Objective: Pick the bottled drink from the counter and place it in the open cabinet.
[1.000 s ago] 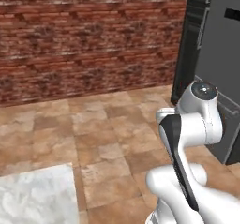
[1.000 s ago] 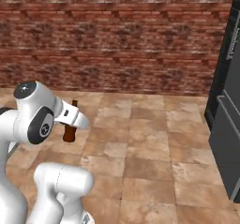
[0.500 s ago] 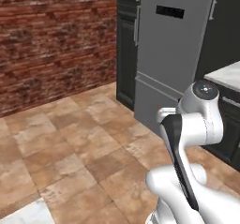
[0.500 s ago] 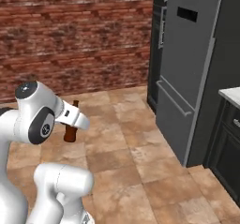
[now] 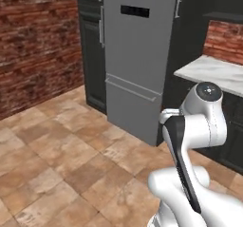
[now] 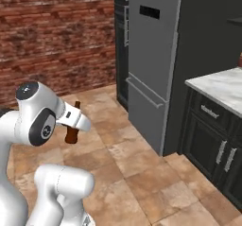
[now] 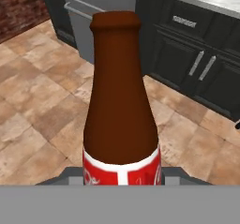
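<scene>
Bottled drink [image 7: 121,101] stands upright in the hand [image 6: 71,126], carried above the tiled floor [image 5: 57,159]; the hand is pinching it around the middle, red label at the grip. Beyond it, a grey refrigerator [image 6: 151,59]. Marble worktop [image 6: 217,85] over black drawer fronts [image 7: 197,63] lies further right.

Dark-brown bottled drink [image 7: 120,96], red label; veined white counter [image 6: 218,85].
</scene>
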Available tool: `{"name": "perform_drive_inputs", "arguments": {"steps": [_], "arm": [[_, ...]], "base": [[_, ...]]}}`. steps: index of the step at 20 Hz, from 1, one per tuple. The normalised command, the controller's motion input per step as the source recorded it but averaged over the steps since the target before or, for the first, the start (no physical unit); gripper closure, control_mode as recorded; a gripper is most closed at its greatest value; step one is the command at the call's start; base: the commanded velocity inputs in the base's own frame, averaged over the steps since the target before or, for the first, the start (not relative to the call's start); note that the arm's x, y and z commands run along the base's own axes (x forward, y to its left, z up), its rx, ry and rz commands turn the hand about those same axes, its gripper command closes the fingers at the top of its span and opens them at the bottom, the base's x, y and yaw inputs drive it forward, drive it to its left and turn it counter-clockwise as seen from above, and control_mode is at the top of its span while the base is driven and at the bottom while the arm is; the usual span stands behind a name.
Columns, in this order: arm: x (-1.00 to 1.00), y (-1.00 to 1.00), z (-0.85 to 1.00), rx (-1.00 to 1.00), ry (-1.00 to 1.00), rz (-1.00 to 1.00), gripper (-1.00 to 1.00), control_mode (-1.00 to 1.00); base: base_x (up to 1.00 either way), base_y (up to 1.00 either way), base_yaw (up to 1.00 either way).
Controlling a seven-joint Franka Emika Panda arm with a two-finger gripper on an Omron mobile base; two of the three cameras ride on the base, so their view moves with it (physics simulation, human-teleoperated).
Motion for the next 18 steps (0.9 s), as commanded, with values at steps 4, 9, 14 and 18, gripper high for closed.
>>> {"name": "perform_drive_inputs", "arguments": {"steps": [4, 9, 14, 18], "arm": [[0.0, 0.0, 0.0, 0.0, 0.0, 0.0, 1.0, 1.0], [0.0, 0.0, 0.0, 0.0, 0.0, 0.0, 1.0, 1.0], [0.0, 0.0, 0.0, 0.0, 0.0, 0.0, 1.0, 1.0], [0.0, 0.0, 0.0, 0.0, 0.0, 0.0, 1.0, 1.0]], "base": [[0.02, -0.01, -0.43], [0.01, 0.0, -0.61], [0.06, 0.01, -0.59], [0.23, 0.23, -0.39]]}}
